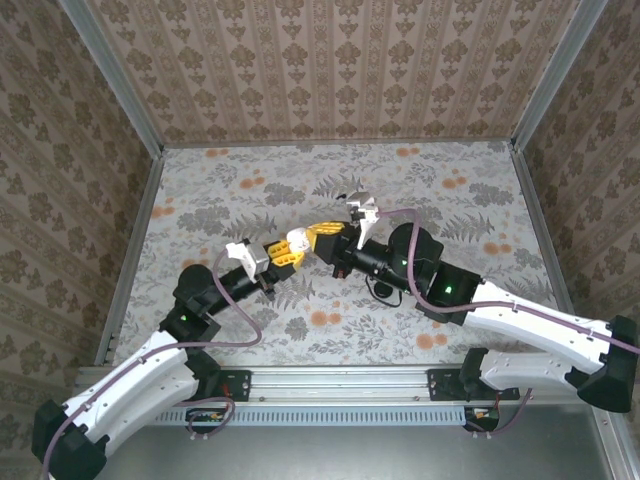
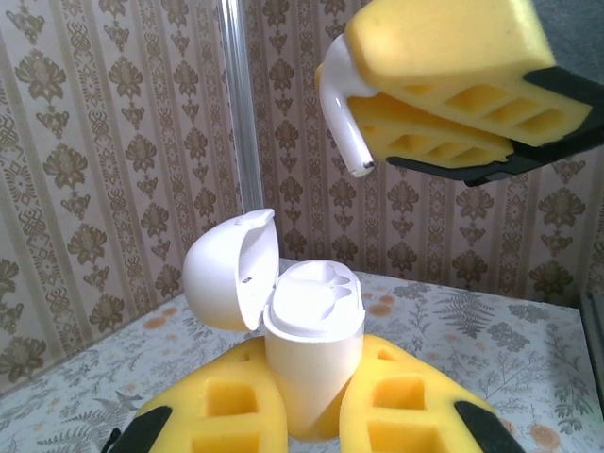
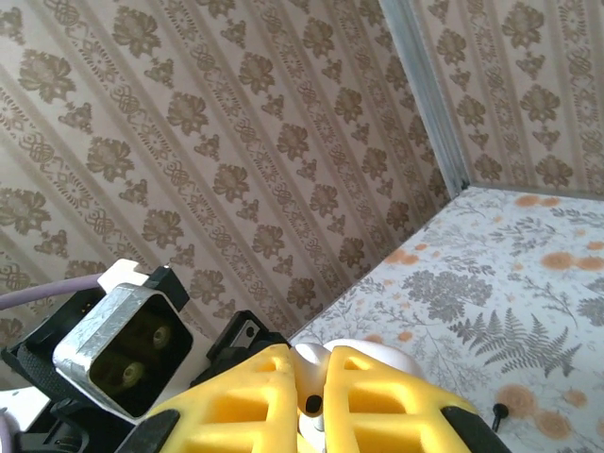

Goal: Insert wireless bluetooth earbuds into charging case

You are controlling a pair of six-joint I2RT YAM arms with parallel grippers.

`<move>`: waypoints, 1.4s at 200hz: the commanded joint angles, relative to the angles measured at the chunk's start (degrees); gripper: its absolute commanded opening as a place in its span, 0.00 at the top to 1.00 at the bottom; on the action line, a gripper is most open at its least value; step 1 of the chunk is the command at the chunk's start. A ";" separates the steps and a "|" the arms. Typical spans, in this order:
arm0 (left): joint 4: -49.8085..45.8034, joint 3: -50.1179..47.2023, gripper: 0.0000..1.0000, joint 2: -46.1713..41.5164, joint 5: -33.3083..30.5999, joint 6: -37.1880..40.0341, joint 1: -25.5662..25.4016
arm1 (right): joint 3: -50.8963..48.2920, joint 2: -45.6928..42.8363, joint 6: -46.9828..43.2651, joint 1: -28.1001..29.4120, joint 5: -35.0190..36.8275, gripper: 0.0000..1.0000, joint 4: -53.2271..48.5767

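Brown patterned walls are boxing in the floral desk (image 1: 400, 190), and both arms are holding their loads above its middle. Your left fingers (image 2: 226, 415) are clamping the white charging case (image 2: 311, 359) upright, its lid (image 2: 222, 269) hanging open to one side and its sockets facing up. Your right fingers (image 2: 444, 38) are pinching a white earbud (image 2: 342, 113), stem pointing down. Seen from the left wrist, the earbud is hanging above the case and a little to its right, not touching it. You're probably needing to line the stem up over a socket before lowering.
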 commanded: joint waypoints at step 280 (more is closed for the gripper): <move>2.28 -0.79 1.00 -1.41 -1.17 2.57 -0.73 | -0.45 2.05 -8.19 1.38 0.88 0.91 -3.46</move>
